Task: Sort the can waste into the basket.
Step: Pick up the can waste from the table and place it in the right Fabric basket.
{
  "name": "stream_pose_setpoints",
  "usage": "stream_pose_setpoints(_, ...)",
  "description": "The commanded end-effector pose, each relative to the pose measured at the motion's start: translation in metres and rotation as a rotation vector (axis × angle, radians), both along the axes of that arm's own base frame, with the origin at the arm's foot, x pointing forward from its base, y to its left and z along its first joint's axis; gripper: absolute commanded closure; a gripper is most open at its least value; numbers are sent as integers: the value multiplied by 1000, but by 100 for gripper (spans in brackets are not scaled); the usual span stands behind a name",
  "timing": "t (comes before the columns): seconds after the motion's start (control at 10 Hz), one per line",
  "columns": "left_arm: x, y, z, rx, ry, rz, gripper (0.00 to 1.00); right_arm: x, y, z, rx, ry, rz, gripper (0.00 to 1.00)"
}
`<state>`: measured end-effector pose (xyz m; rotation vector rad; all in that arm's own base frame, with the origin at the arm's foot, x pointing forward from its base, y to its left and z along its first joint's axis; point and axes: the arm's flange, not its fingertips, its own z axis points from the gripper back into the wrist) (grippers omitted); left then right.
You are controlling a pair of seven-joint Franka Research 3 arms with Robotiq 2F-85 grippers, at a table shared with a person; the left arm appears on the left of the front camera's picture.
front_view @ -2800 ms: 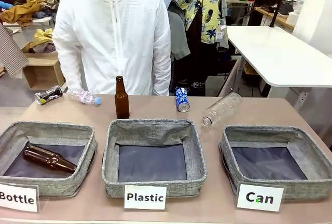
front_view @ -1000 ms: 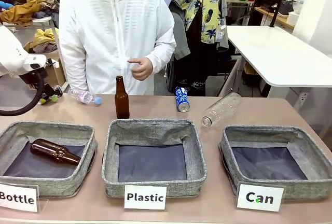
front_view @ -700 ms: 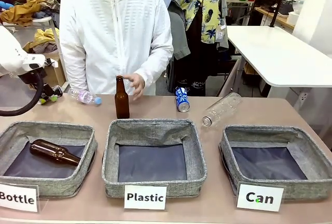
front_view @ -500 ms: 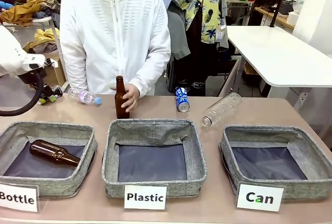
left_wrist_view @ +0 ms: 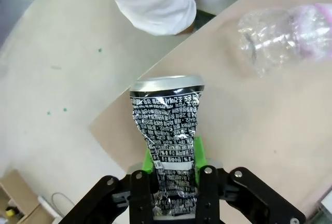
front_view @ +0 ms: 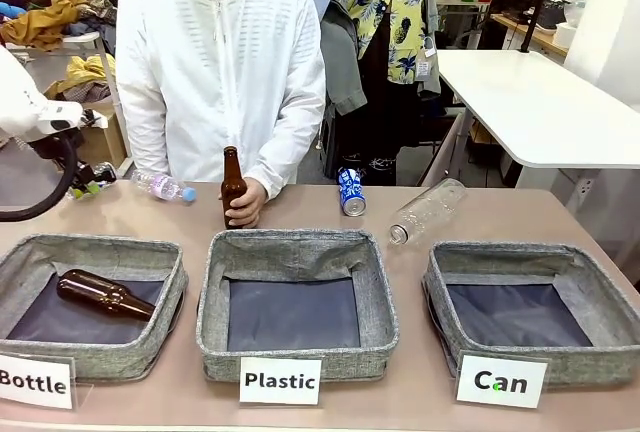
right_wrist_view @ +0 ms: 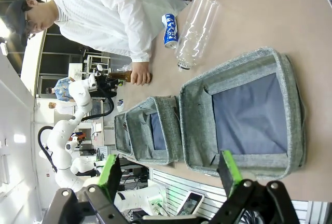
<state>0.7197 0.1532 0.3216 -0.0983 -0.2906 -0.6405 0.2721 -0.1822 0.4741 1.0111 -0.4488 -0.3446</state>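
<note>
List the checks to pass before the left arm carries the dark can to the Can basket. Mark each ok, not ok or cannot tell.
1. Dark can clamped between the left gripper pads: ok.
2. Dark can lifted off the table: cannot tell.
3. Can basket open, with nothing inside: ok.
4. Path across the table free: not ok. The person's hand holds an upright bottle along the way.
5. Blue can lying free for a later pick: ok.
6. Right gripper open: ok.
</note>
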Motion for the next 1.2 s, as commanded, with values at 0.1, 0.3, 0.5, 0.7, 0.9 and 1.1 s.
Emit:
stream_pose_setpoints(0.1, -86, 23, 90, -51, 10, -71, 100, 2, -1, 1, 8, -33, 7, 0)
stream_pose_setpoints(0.3, -176, 37, 155, -151, -26, -160, 100, 2, -1, 1, 8, -33, 7, 0)
stream_pose_setpoints(0.5, -265, 43, 185, -228, -98, -331, 100, 2, -1, 1, 8, -33, 7, 0)
stream_pose_setpoints(0.7, -328, 51, 186, -233, -158, -482, 100, 2, -1, 1, 8, -33, 7, 0)
stream_pose_setpoints(0.9, -316, 50, 202, -260, -145, -423, 100, 2, -1, 1, 8, -33, 7, 0)
stream_pose_setpoints(1.1, -337, 108, 222, -429, -182, -591, 69, 2, -1, 1, 8, -33, 7, 0)
